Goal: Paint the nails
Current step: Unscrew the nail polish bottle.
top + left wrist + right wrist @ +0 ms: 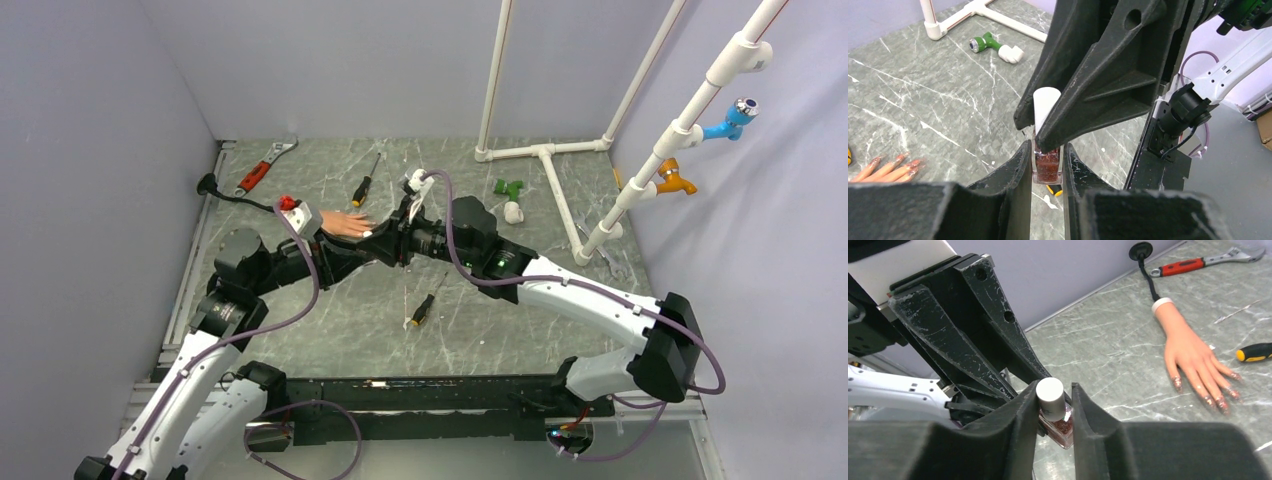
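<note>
left gripper: jaws pinching glass body of polish bottle, glittery red content. right gripper: jaws pressed on white cap, cap seated on bottle. bottle held above table. mannequin hand flat on table, 10 o'clock from bottle in top view, apart. nails glittery, fingers pointing 3 o'clock. 1 screwdriver near fingertips.

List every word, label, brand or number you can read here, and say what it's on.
None can be read in any view.
The polish bottle and its white cap show no legible label.
The red-handled wrench and the screwdriver bear no lettering that can be made out.
</note>
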